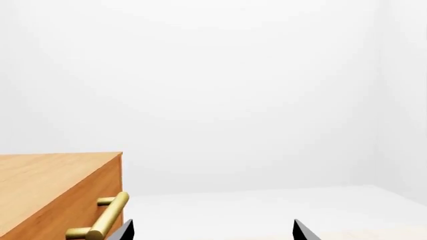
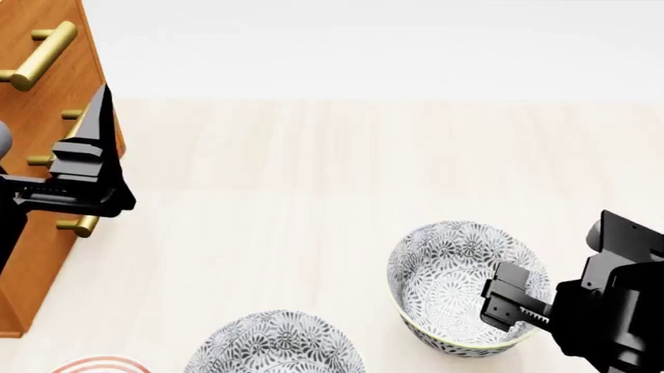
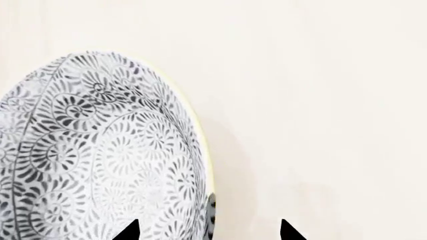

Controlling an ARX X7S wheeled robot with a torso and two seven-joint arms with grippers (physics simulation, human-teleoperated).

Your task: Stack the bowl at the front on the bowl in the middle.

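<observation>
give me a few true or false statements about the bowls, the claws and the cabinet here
1. The right claw is at the rim of a patterned bowl. True.
2. The left claw is holding a bowl. False: it hangs empty beside the wooden cabinet.
3. A second patterned bowl sits separately on the table. True.
4. The two patterned bowls are already stacked. False: they sit side by side, apart.
5. The cabinet's handles are black. False: they are brass coloured.
</observation>
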